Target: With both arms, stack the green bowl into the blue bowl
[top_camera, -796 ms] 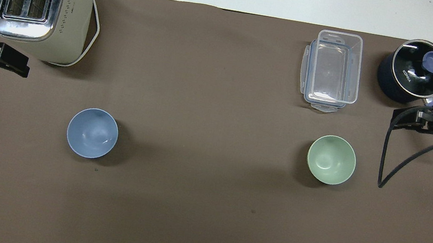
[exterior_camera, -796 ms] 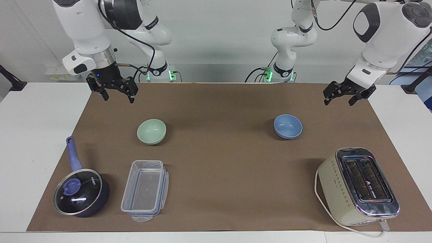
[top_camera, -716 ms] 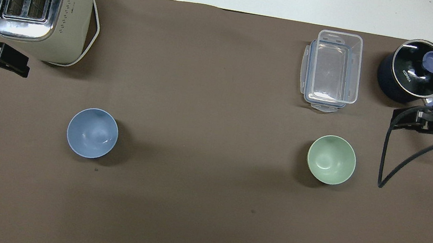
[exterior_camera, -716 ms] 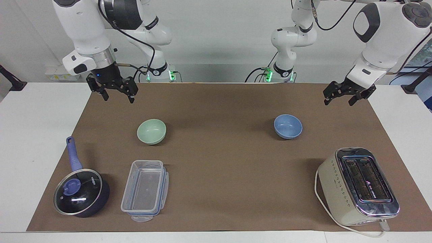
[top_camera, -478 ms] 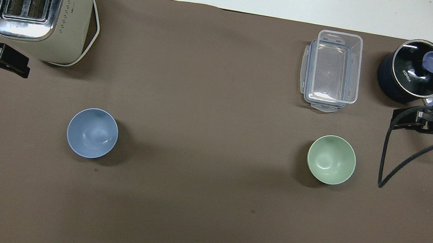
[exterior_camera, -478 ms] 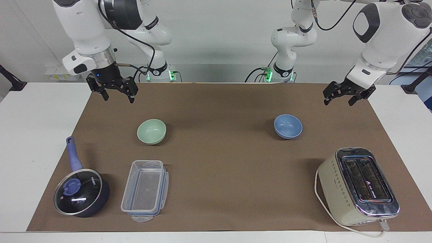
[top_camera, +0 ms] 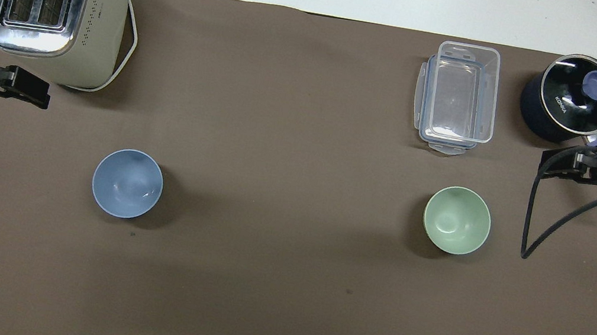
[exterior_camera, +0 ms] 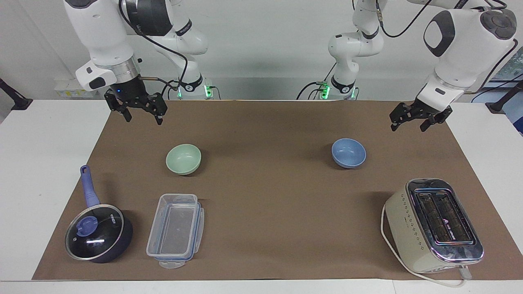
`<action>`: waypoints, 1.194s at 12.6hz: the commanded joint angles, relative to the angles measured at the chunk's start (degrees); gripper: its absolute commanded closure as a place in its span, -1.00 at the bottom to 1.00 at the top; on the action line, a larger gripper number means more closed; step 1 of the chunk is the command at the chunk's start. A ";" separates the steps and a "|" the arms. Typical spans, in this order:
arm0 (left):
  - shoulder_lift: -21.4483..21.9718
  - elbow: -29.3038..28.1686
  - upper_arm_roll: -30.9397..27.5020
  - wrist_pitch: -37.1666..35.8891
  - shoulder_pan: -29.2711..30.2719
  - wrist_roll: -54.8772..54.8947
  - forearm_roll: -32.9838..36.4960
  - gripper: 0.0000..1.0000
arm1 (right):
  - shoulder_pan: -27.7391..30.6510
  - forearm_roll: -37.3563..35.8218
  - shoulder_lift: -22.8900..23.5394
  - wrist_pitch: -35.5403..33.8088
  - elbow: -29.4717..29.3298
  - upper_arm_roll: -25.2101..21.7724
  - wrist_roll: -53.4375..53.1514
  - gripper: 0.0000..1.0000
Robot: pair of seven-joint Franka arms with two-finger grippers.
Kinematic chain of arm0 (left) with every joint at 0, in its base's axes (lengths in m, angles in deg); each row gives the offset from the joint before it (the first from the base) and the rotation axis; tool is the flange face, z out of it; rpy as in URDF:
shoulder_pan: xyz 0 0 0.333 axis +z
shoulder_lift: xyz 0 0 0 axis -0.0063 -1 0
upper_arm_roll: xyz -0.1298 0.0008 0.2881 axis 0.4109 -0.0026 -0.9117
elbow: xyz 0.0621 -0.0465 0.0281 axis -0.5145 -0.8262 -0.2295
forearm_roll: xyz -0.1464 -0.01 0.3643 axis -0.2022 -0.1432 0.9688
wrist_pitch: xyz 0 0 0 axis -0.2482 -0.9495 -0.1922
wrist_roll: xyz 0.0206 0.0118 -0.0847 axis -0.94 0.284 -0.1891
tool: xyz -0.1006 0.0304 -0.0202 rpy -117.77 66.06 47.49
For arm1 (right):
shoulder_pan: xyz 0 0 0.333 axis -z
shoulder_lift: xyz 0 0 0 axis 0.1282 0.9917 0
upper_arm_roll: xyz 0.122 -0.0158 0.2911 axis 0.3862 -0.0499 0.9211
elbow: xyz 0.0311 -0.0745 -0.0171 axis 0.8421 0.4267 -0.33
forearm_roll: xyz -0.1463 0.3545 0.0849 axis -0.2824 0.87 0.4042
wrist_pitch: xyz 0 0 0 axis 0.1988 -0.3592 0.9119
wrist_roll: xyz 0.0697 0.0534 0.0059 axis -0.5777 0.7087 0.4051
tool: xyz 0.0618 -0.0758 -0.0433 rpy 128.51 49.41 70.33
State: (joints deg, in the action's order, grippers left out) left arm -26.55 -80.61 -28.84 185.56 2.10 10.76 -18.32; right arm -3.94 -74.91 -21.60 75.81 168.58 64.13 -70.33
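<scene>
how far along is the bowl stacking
Nothing is done yet: the green bowl and the blue bowl sit apart on the brown mat, both empty. Neither end effector holds anything; the right end effector and the left end effector hang open in the air. Picking up and stacking remain.

Green bowl (exterior_camera: 183,159) on mat (exterior_camera: 265,204) toward right arm's end of desk (exterior_camera: 36,163); blue bowl (exterior_camera: 348,152) toward left arm's end, level with it, well apart. Container (exterior_camera: 175,230) and saucepan (exterior_camera: 96,234) side by side, farther from robots than green bowl. Toaster (exterior_camera: 433,226) farther from robots than blue bowl, toward left arm's end.
</scene>
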 commanded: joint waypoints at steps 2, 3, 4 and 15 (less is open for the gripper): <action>3.78 -10.03 -0.19 7.25 -0.41 -1.12 0.17 -1.00 | 0.52 -0.01 0.61 -0.52 -1.11 0.38 -1.00 -1.00; 3.87 -12.30 -0.19 9.70 -0.76 -1.12 0.17 -1.00 | 0.44 -0.01 0.61 -0.52 -1.11 0.38 -1.00 -1.00; 3.78 -14.76 -0.19 12.34 -0.85 -1.30 0.08 -1.00 | 0.52 -0.01 0.61 -0.52 -1.11 0.38 -1.00 -1.00; -0.69 -37.37 -0.11 42.93 -6.39 -3.05 0.08 -1.00 | 0.52 -0.01 0.61 -0.52 -1.11 0.38 -1.00 -1.00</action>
State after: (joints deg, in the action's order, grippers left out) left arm -26.67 -115.89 -28.28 224.79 -2.99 8.85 -18.35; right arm -3.94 -74.91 -21.60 75.81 168.58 64.13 -70.33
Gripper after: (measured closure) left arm 0.000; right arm 0.000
